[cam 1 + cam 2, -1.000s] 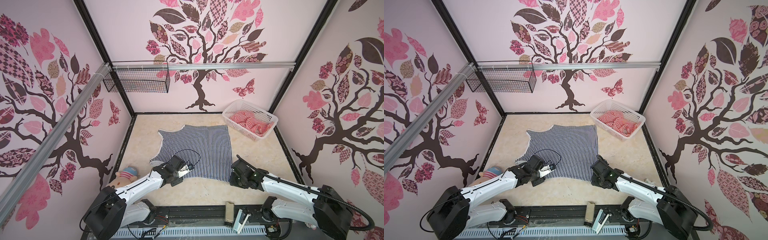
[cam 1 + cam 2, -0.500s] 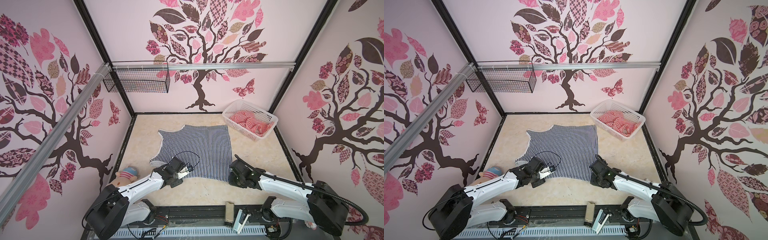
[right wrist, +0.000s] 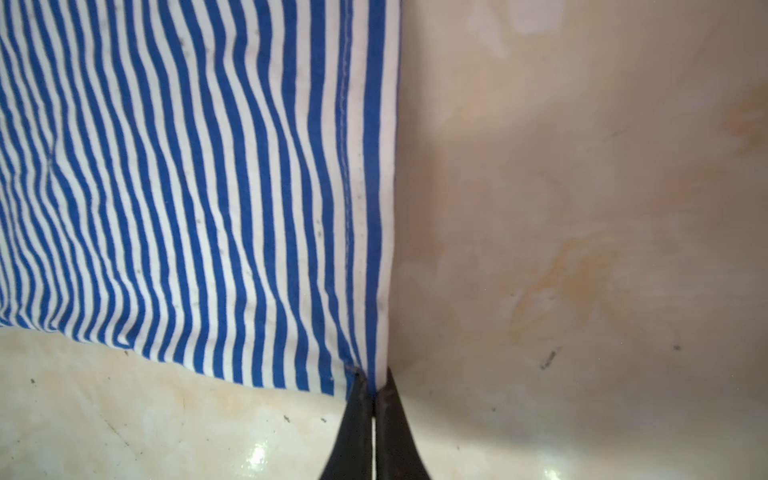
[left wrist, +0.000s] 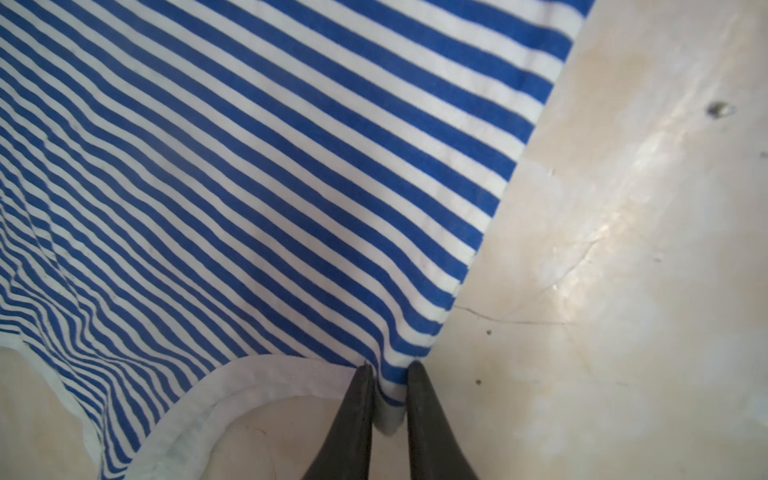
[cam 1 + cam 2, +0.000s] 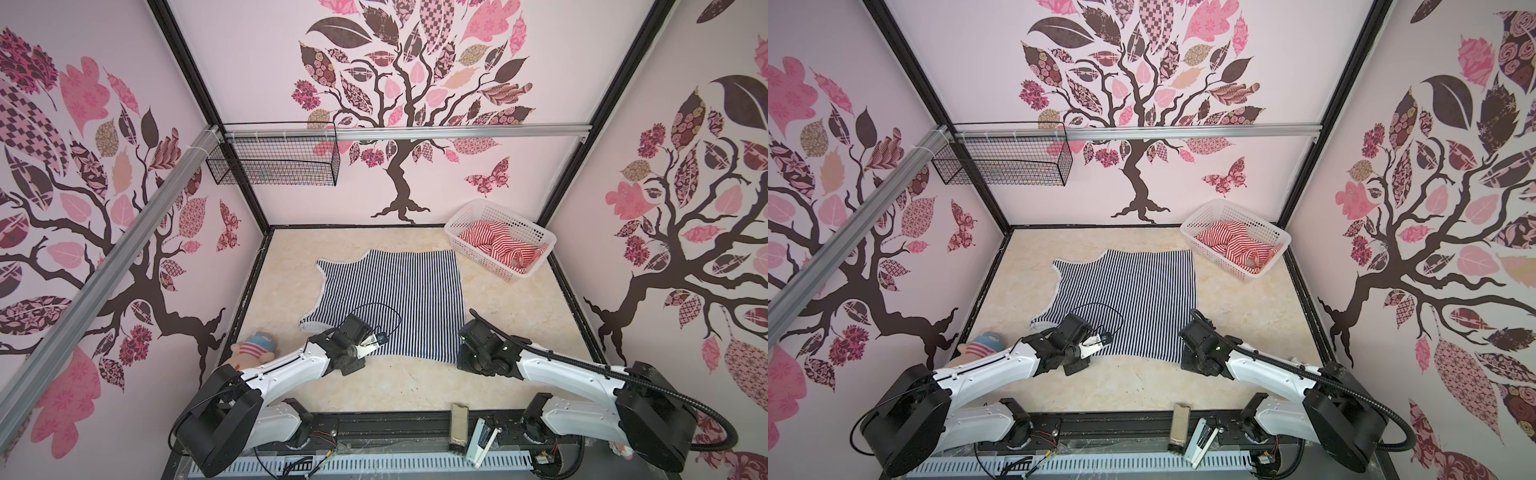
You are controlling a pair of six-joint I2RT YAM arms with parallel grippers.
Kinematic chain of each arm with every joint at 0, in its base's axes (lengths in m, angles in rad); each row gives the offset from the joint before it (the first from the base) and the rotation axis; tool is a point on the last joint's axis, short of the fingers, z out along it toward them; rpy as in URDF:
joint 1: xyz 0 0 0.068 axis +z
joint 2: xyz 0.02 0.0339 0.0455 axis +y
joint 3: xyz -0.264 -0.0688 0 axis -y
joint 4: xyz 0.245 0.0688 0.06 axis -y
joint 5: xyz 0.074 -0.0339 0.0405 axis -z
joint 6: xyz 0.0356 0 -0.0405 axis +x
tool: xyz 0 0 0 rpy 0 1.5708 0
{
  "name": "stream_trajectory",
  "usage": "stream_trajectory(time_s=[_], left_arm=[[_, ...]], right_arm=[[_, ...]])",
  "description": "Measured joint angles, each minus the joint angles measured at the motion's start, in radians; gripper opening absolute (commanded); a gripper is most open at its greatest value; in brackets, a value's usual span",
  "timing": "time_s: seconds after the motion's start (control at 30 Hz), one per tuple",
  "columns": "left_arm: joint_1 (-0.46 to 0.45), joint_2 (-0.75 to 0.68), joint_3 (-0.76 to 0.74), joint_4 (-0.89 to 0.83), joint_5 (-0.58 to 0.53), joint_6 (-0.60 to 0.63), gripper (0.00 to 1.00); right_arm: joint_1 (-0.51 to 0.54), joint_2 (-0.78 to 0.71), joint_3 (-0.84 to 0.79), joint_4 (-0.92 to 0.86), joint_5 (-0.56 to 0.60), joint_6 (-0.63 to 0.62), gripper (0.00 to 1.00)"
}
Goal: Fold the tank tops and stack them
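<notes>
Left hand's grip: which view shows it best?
Left wrist view: the left hand is shut on a white-trimmed corner of the navy-striped tank top. Both top views show that grip too small to judge. The right wrist view shows only the right hand at another corner.

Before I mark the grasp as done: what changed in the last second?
Both arms shifted only slightly. The fingers of the left gripper closed on the navy striped tank top at its near edge beside the white trim; those of the right gripper closed on its near hem corner. The top lies flat as before, the red striped tank top stays in the white basket, the doll unmoved.
</notes>
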Motion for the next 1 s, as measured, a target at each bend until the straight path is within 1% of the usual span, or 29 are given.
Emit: stream_trajectory(time_s=[0.1,0.17,0.33,0.67,0.83,1.0], left_arm=[[0.000,0.000,0.005,-0.013,0.007,0.000,0.02],[0.000,0.000,0.014,-0.034,0.021,0.002,0.00],[0.000,-0.015,0.040,-0.130,0.091,0.004,0.00],[0.000,-0.066,0.119,-0.328,0.273,0.002,0.01],[0.000,-0.078,0.168,-0.391,0.313,-0.004,0.01],[0.005,-0.077,0.206,-0.400,0.310,-0.019,0.00]], right_arm=[[0.000,-0.006,0.008,-0.011,0.006,0.000,0.00],[0.000,-0.010,0.019,-0.025,0.011,-0.002,0.00],[0.000,-0.053,0.034,-0.055,0.022,-0.002,0.00],[0.000,-0.219,0.034,-0.169,0.035,-0.002,0.00],[0.000,-0.271,0.042,-0.222,0.059,-0.002,0.00],[-0.016,-0.279,0.091,-0.235,0.081,-0.013,0.00]])
